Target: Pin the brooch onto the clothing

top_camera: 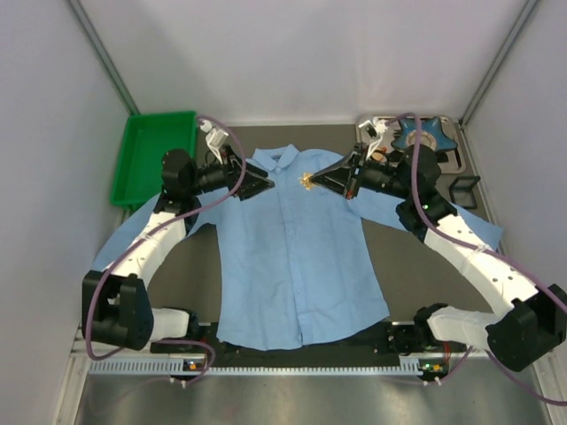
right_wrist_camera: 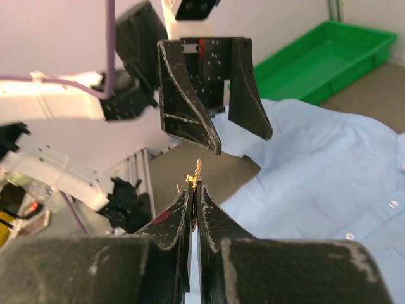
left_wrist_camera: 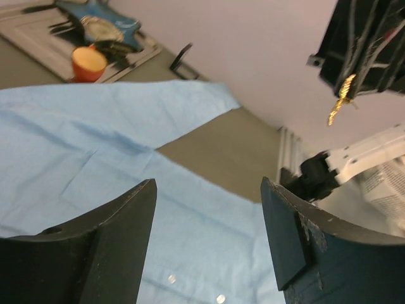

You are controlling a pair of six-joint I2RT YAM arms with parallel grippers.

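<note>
The clothing [top_camera: 292, 257], a light blue button-up shirt, lies spread flat on the table with its collar at the far side. My right gripper [top_camera: 317, 181] hovers above the shirt's chest and is shut on the brooch [top_camera: 307, 181], a tiny gold ornament. In the right wrist view the brooch [right_wrist_camera: 197, 172] pokes out of the closed fingertips of the right gripper [right_wrist_camera: 195, 187]. My left gripper [top_camera: 264, 186] faces it from the left, a short gap away, and is open and empty. The left wrist view shows the left gripper [left_wrist_camera: 209, 187] spread wide over the shirt [left_wrist_camera: 95, 145], with the brooch [left_wrist_camera: 342, 100] hanging up at the right.
A green tray [top_camera: 155, 155] stands at the back left. At the back right is a grey tray [top_camera: 452, 142] with a blue star-shaped dish [top_camera: 421, 135]; an orange cup [left_wrist_camera: 88, 63] sits beside the dish. Purple cables loop over both arms.
</note>
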